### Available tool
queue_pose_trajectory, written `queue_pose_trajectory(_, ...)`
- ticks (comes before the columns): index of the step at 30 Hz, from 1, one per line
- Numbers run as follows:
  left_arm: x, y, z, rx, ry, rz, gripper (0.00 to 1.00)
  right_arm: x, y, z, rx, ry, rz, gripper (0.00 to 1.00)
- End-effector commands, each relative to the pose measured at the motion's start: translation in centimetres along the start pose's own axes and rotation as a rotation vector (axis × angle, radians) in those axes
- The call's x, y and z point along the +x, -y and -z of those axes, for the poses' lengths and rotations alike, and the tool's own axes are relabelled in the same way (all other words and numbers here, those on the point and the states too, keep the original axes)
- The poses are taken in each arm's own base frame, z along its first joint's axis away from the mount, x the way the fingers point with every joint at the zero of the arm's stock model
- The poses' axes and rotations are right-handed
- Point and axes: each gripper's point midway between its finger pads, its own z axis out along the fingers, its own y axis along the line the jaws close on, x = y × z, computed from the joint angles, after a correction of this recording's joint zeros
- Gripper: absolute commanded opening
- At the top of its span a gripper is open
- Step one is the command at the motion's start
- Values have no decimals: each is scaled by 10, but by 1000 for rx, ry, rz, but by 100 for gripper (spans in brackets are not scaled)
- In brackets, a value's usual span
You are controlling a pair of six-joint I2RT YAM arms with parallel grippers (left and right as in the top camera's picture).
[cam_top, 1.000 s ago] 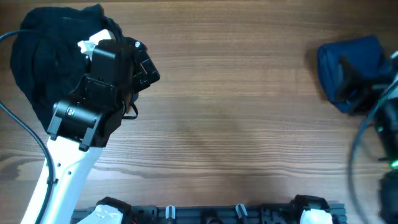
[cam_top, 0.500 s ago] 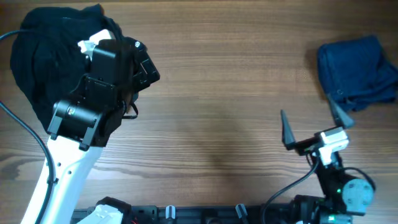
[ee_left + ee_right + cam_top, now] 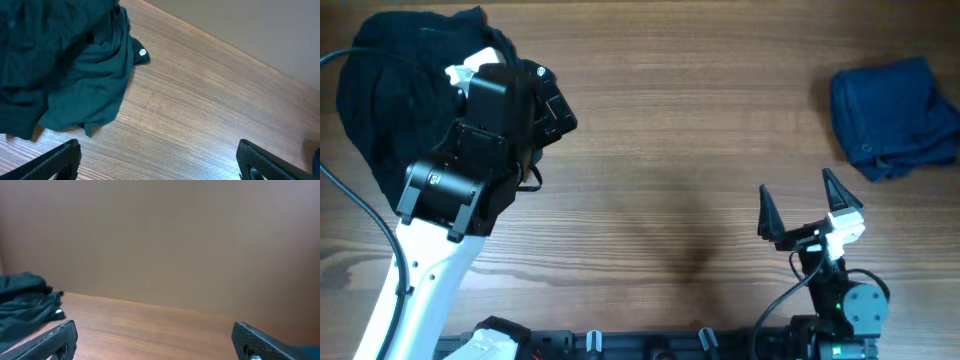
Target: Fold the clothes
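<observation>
Clothes [image 3: 60, 65] lie heaped just ahead of my wide-spread left gripper [image 3: 159, 160]; overhead adds blue cloth [image 3: 890, 115] beyond my splayed right gripper [image 3: 796, 185].

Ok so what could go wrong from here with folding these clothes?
1. The dark garment lies in a crumpled heap at the far left. The open left claw could pinch several layers and lift a bundle rather than one edge.
2. The right claw is open near the front edge, far from the heap, so a one-armed pull may just drag it across the table.
</observation>
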Motion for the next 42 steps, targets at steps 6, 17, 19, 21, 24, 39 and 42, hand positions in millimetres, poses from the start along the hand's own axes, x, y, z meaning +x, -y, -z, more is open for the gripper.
queue_pose_trajectory(6,-3,-3,0,-15,16,16,100,37,10,3,69,-118,-88,100)
queue_pose_trajectory(17,-3,-3,0,-15,16,16,100,51,5,4,31,-177,3,100)
queue_pose_trajectory(19,-3,-3,0,-15,16,16,100,51,5,4,32,-176,-17,100)
queue_pose_trajectory(21,-3,-3,0,-15,16,16,100,51,5,4,34,-176,-34,100)
queue_pose_trajectory(24,-3,-3,0,-15,16,16,100,51,7,5,42,-175,-33,100)
queue_pose_trajectory(39,-4,-3,0,-15,16,16,100,51,7,5,42,-176,-32,100)
queue_pose_trajectory(42,-3,-3,0,-15,16,16,100,51,7,5,42,-176,-32,100)
